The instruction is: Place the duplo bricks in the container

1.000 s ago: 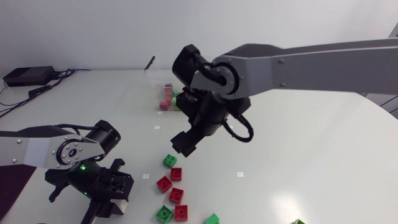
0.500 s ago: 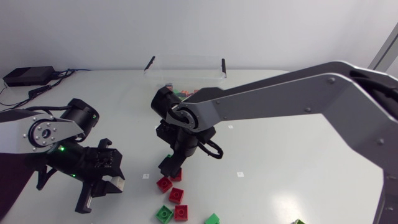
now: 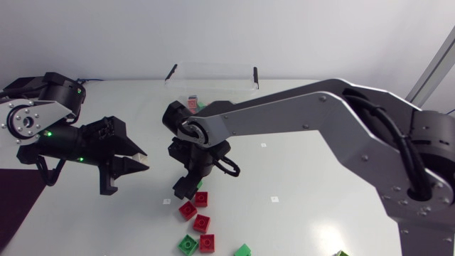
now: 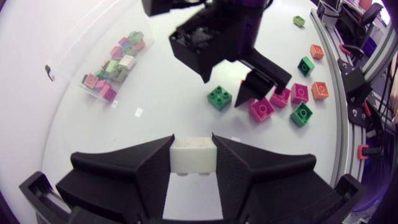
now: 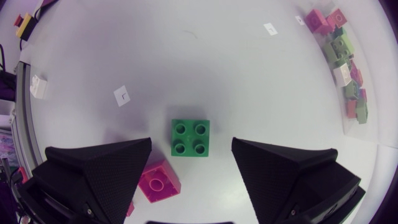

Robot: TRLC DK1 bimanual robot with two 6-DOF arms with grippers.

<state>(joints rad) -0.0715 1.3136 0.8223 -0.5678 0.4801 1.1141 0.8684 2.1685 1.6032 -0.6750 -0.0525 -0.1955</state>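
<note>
My left gripper (image 4: pixel 193 142) is shut on a white duplo brick (image 4: pixel 193 159) and hangs above the table's left part (image 3: pixel 136 162). My right gripper (image 5: pixel 191 147) is open, low over the table, with a green brick (image 5: pixel 190 137) lying between its fingers, untouched. In the head view this gripper (image 3: pixel 186 186) covers that brick. The clear container (image 3: pixel 213 75) stands at the back and holds several red, green and white bricks (image 4: pixel 115 62).
Loose bricks lie in front of the right gripper: red ones (image 3: pixel 188 210) (image 3: pixel 202 222) (image 3: pixel 207 242) and green ones (image 3: pixel 188 244) (image 3: pixel 243 249). One red brick (image 5: pixel 159 180) sits close beside a right finger. Small paper markers (image 5: pixel 122 95) dot the table.
My right arm swung from the container down and leftward to the green brick. My left arm rose and moved toward the back, carrying the white brick.
</note>
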